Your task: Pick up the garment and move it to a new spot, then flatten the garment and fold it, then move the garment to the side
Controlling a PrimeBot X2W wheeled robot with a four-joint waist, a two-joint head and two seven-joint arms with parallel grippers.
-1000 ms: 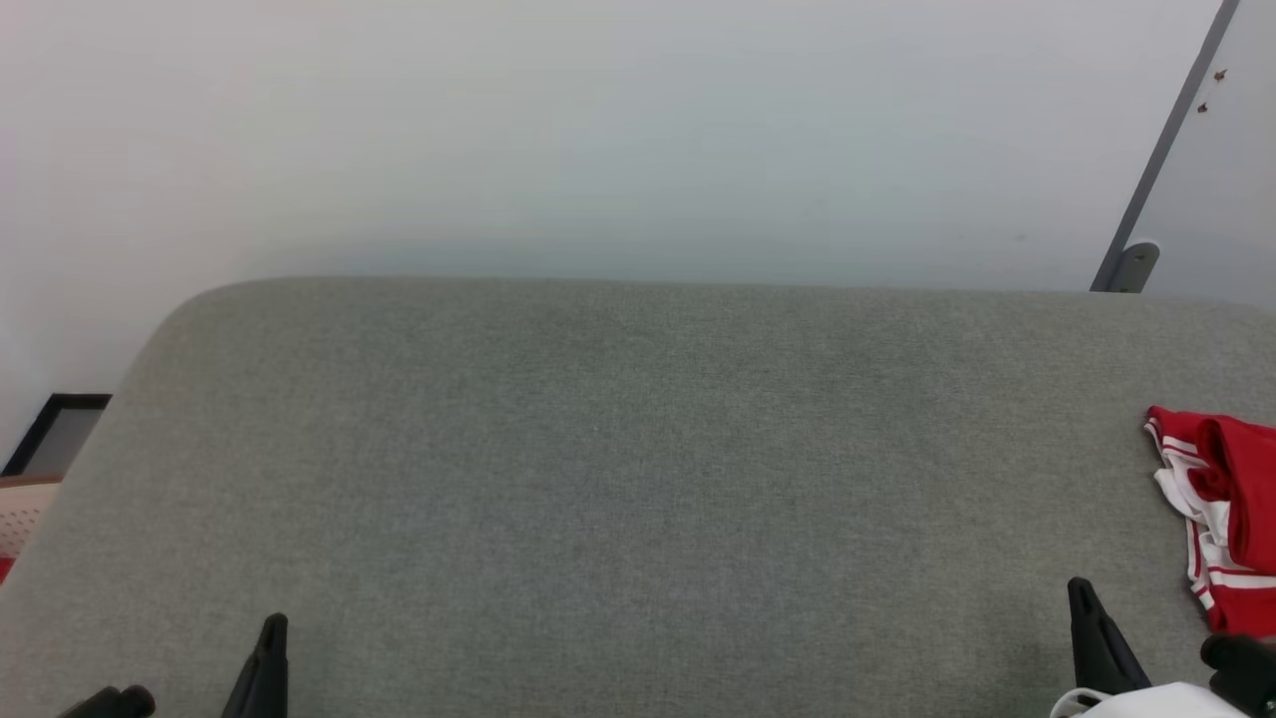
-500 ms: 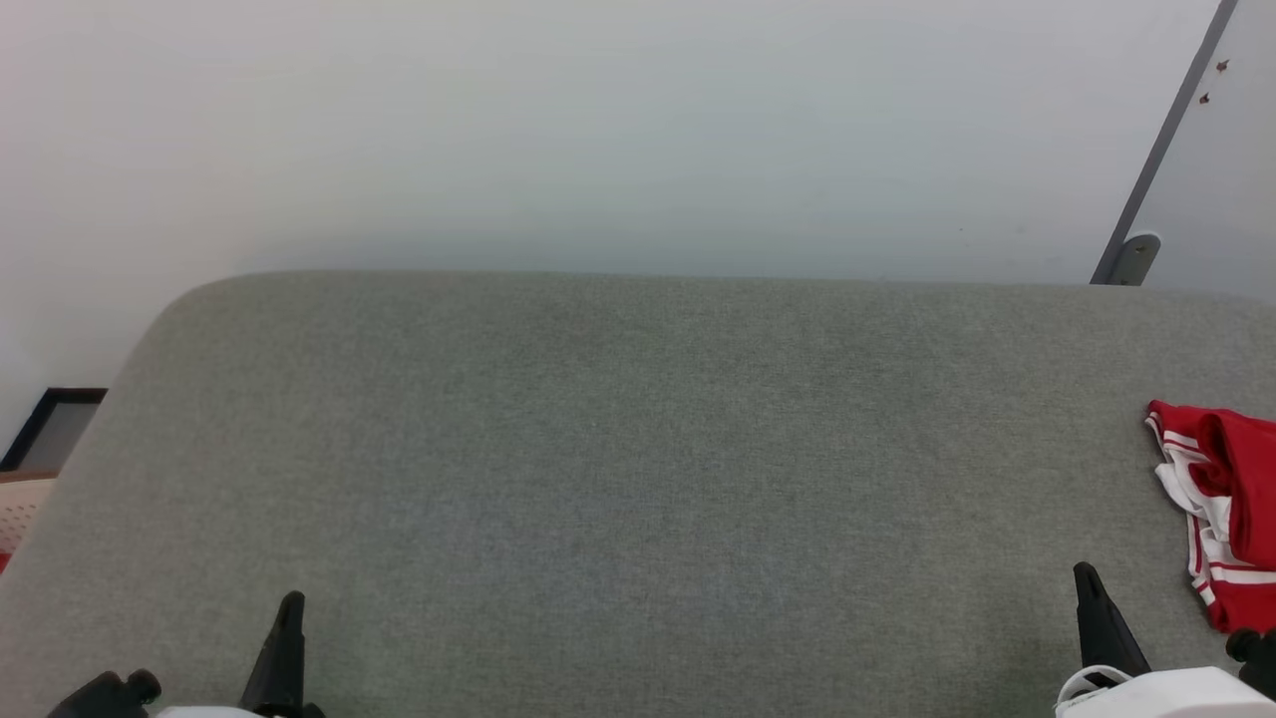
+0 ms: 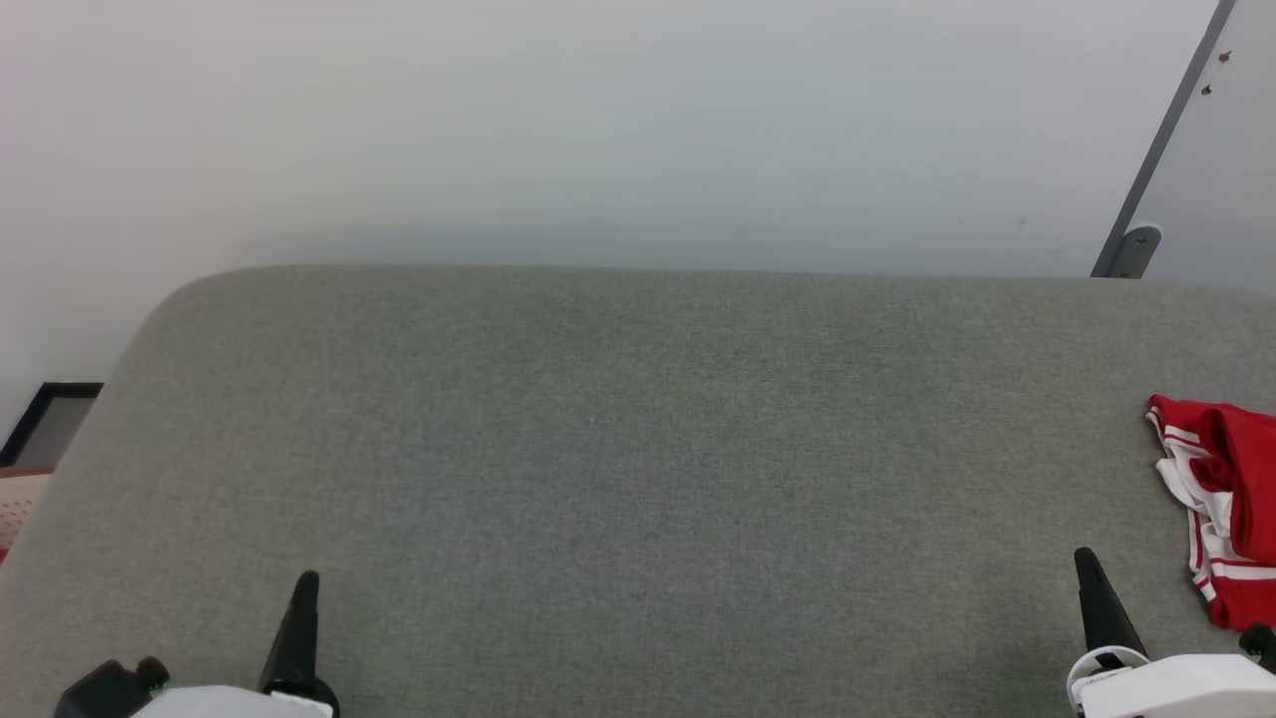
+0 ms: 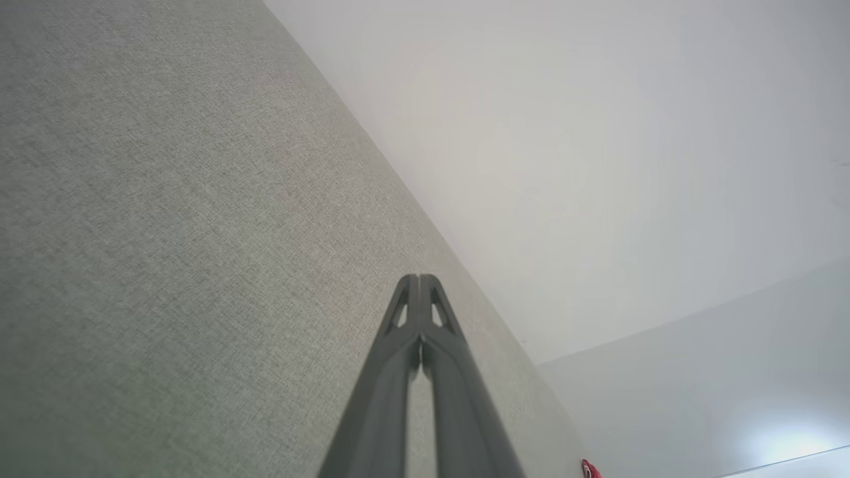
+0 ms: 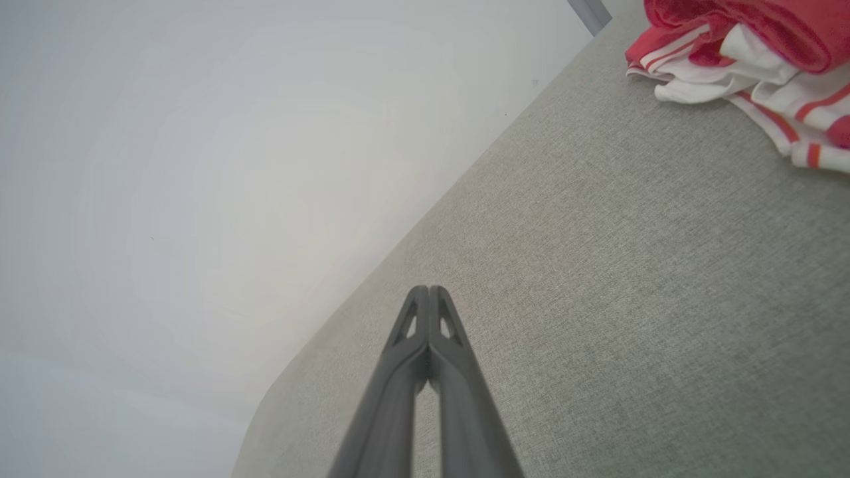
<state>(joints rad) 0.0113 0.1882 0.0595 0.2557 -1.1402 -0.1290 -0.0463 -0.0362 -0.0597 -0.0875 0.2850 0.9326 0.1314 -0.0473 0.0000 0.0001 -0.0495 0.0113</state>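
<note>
Your left gripper [image 3: 307, 580] and right gripper [image 3: 1085, 558] are pinched closed, holding nothing, so the shirt [image 3: 1221, 499] lies bunched at the right edge of the pad [image 3: 638, 449].

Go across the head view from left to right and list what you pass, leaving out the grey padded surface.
black-framed panel at the left edge → left gripper, shut → right gripper, shut → red-and-white garment, bunched at the right edge.
</note>
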